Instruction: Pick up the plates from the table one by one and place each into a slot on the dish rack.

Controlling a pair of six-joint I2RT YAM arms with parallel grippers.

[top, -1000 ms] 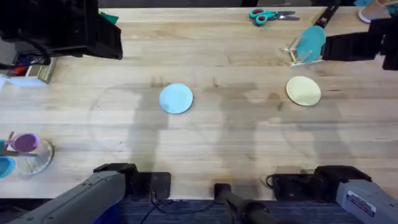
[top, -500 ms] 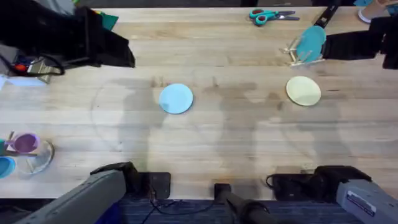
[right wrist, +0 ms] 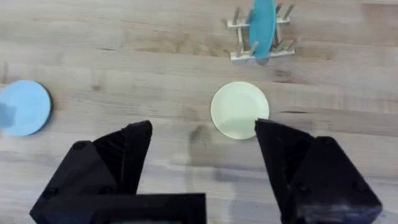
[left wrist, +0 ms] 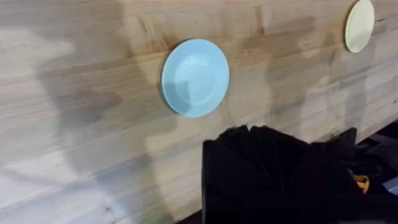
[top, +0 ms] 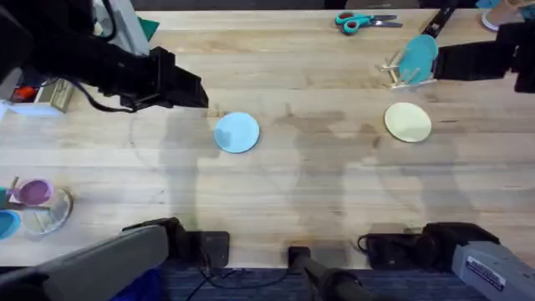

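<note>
Two plates left: neither task plate is in the dish rack (top: 408,71) yet, so by my reading the job is barely begun.
Light blue plate (top: 236,132): one, flat on the desk (top: 292,184), near the middle and a little toward the left arm's side.
Cream-yellow plate (top: 408,122): one, flat on the desk, just in front of the rack, touching nothing.
Rack: one, at the far right of the desk, with a darker teal plate (top: 417,56) standing on edge between its pegs; free slots show beside it in the right wrist view.
Left pincer (top: 194,89): above the desk just beside the blue plate, carrying nothing; its fingers are together.
Right pincer (right wrist: 202,158): spread wide and empty, the cream-yellow plate lying ahead between its fingers (right wrist: 127,152).
Likely step: the left arm closing in on the blue plate.
Remaining: two pick-ups, two placements.
Other items: one pair of scissors (top: 361,20) at the far edge.
</note>
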